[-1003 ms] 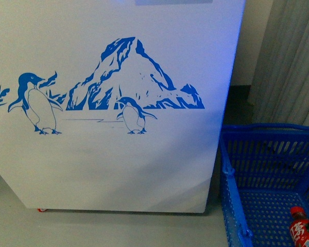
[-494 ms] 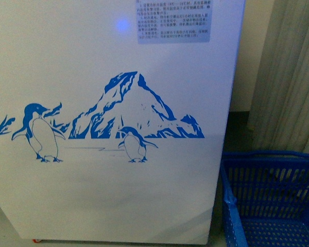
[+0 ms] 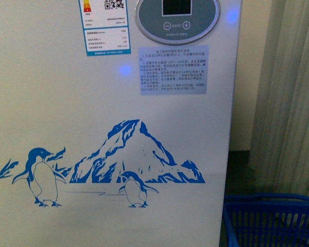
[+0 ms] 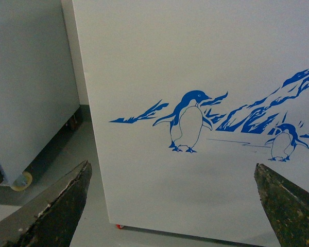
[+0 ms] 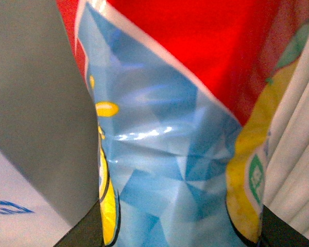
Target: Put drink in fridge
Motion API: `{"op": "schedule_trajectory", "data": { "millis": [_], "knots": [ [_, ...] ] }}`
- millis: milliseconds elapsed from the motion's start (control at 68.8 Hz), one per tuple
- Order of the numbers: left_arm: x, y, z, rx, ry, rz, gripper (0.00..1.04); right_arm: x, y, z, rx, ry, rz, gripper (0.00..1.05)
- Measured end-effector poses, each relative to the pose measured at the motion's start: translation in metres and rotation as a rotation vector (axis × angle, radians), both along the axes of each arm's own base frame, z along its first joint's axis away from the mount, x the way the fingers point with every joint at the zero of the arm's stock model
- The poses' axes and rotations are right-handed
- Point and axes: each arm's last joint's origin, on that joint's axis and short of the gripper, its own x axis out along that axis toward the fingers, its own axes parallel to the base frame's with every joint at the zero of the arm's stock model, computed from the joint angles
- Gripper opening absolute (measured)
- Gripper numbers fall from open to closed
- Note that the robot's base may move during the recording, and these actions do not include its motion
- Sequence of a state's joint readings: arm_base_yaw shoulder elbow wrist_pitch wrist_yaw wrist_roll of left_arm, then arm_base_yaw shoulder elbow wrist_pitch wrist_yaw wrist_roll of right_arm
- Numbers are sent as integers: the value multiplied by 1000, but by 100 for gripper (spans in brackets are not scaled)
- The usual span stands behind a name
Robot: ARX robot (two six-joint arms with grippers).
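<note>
The camera is climbing! The fridge [image 3: 144, 113] slides down the front view, its grey display [image 3: 177, 18] comes in at the top, and the basket [image 3: 270, 218] shrinks to a strip at bottom right. The drink [image 5: 165, 149], lying in that basket a second ago, is gone from the front view and now fills the right wrist view up close. The right gripper [image 5: 183, 234] shows dark at either side of it, so it looks clamped on the bottle. I'd call the pick done and the lift under way, with the fridge's top above the frame. The left gripper [image 4: 171, 172] hangs low, jaws spread wide and empty, facing the penguin print [image 4: 188, 123].
</note>
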State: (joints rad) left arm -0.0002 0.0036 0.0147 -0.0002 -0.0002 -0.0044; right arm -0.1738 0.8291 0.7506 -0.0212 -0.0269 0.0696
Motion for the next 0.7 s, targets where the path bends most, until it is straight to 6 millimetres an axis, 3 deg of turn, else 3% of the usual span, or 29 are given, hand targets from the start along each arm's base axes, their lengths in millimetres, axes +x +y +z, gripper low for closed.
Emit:
{"op": "schedule_trajectory", "data": {
  "millis": [116, 334, 581, 698],
  "knots": [
    [0, 0, 0, 0, 0, 0, 97, -29, 9, 17, 5, -104, 4, 41],
    [0, 0, 0, 0, 0, 0, 97, -74, 20, 31, 1, -225, -2, 41],
    [0, 0, 0, 0, 0, 0, 97, -86, 25, 37, 1, -347, 19, 41],
    [0, 0, 0, 0, 0, 0, 97, -82, 26, 30, 0, -337, 41, 41]
  ]
}}
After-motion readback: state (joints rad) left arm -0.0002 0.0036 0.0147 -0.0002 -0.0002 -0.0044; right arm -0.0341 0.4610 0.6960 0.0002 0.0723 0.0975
